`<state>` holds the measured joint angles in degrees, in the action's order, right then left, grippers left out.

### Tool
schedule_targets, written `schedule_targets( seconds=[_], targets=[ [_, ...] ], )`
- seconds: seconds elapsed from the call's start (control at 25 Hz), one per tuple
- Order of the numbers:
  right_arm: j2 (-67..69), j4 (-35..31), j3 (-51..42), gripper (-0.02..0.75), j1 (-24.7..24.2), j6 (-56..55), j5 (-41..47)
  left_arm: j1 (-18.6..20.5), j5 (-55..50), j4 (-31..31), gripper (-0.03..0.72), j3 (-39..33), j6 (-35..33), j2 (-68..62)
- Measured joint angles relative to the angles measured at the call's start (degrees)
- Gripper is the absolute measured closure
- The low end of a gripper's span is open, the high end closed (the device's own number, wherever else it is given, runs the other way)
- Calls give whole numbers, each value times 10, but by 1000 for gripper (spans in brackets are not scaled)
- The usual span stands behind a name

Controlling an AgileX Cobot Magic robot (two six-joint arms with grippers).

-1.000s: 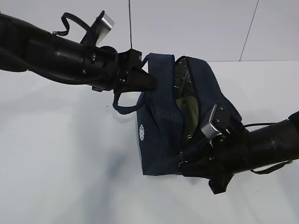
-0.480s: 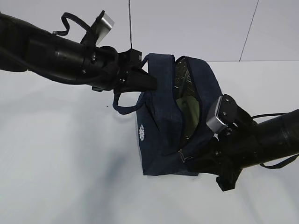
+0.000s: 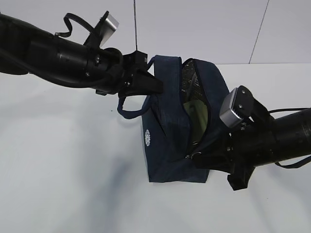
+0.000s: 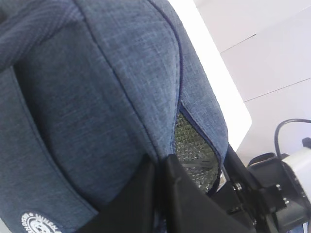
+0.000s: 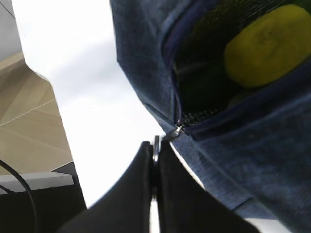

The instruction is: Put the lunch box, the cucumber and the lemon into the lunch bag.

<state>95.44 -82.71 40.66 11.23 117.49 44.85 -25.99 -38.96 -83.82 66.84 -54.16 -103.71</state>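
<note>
Right wrist view shows the right pincer [image 5: 154, 160] clenched on the thin metal ring of the zipper pull [image 5: 156, 145], seemingly to work the zip. Opposite, the left pincer [image 4: 160, 170] pinches the woven navy fabric lunch bag [image 3: 167, 141] at its top edge, likely bracing it mid-table. Inside sit the smooth yellow oval lemon [image 5: 267, 46] and pale sage-green lunch box lid [image 3: 198, 114]; the cucumber is hidden.

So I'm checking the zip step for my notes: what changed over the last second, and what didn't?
The right gripper, jaws shut on the zipper pull, swung its arm rightward and up along the lunch bag; its wrist camera now sits higher. The left gripper stayed clamped on the bag's top edge, and the bag kept its place, its opening gaping as before, lemon inside.
</note>
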Motion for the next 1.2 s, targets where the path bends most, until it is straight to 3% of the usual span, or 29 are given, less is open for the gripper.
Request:
schedule_targets(
  seconds=[1.2],
  targets=[
    [-57,4,-1,731,0,-55,1,0,0,-4,683,0,0,0]
  ],
)
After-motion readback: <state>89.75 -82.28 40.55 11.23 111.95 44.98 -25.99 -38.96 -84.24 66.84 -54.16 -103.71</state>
